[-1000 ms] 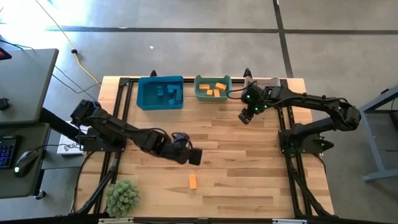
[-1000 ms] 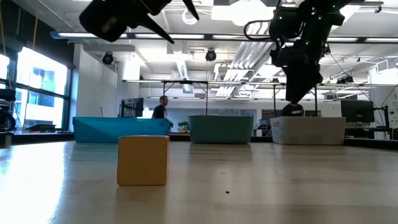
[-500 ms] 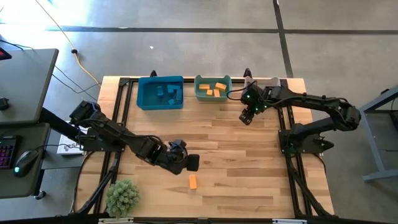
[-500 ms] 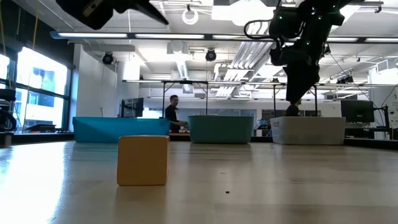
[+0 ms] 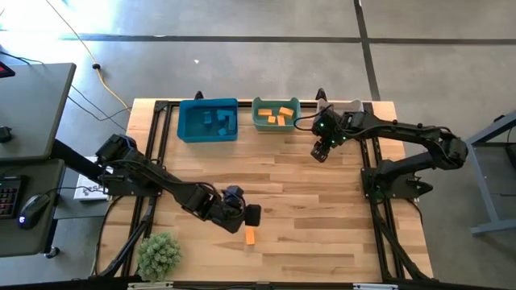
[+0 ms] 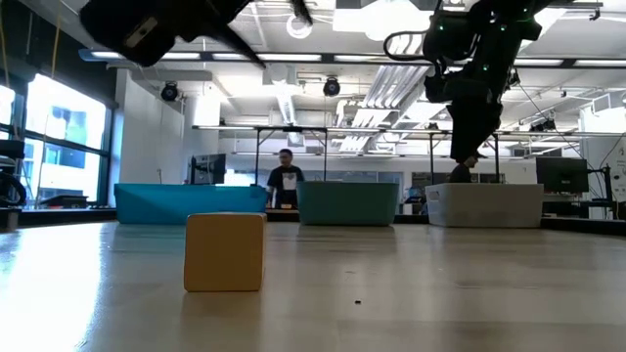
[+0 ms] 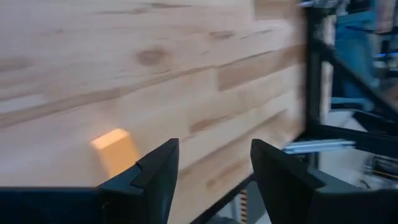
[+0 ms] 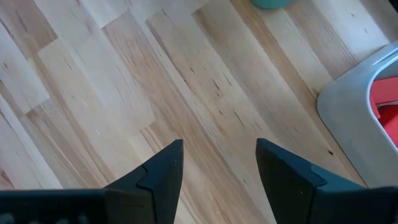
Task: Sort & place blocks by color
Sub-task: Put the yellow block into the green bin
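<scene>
L gripper (image 5: 251, 216) moved down, jaws apart over small orange block (image 5: 250, 235)

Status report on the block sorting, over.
Left gripper jaws open, empty, just above the last orange block. Right gripper open, empty, waiting beside the white bin. Nothing in the way.

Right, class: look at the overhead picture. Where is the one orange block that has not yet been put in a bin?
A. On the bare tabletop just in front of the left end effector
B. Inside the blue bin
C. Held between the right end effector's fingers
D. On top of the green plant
A: the orange block lies alone on the wooden table, right beside the open left end effector, which holds nothing.
</scene>
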Robot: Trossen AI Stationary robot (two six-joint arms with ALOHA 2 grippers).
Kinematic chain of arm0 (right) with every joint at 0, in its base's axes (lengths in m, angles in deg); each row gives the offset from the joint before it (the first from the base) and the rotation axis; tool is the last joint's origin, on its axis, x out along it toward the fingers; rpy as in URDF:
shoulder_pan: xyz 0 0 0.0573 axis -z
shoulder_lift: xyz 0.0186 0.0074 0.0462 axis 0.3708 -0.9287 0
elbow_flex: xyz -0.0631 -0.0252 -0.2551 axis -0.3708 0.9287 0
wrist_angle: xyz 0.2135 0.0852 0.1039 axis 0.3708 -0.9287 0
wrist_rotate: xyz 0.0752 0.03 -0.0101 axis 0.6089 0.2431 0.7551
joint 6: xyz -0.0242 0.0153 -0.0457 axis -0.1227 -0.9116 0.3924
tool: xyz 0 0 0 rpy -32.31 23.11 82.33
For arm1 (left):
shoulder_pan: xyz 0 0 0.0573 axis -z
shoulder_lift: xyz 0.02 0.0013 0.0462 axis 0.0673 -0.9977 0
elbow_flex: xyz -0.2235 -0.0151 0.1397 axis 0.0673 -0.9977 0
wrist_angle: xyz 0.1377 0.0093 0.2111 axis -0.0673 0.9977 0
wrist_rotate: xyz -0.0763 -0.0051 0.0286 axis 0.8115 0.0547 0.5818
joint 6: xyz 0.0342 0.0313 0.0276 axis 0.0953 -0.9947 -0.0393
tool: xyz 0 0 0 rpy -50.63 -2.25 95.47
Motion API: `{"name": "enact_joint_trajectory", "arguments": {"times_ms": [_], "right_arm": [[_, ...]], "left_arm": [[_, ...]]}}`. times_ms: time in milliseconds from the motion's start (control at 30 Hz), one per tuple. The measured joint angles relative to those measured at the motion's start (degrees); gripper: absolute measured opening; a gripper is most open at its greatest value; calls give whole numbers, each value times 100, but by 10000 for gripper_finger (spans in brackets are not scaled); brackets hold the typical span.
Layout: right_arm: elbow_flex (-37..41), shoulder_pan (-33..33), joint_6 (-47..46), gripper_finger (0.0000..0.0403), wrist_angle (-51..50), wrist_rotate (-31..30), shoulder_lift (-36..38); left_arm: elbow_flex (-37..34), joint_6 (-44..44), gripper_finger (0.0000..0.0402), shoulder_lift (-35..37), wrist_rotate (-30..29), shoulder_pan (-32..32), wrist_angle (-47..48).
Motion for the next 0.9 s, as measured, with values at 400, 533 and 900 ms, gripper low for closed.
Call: {"name": "enact_joint_trajectory", "arguments": {"times_ms": [400, 533, 900], "right_arm": [[0, 2, 18, 189, 22, 0, 0], [0, 2, 20, 189, 20, 0, 0], [0, 2, 127, 189, -21, 1, 0]], "left_arm": [[17, -1035, 190, -24, -445, -316, -1094], [436, -1605, 190, -25, 6, -598, -1218], [2278, -2276, 190, -22, 249, -1098, 1826]]}}
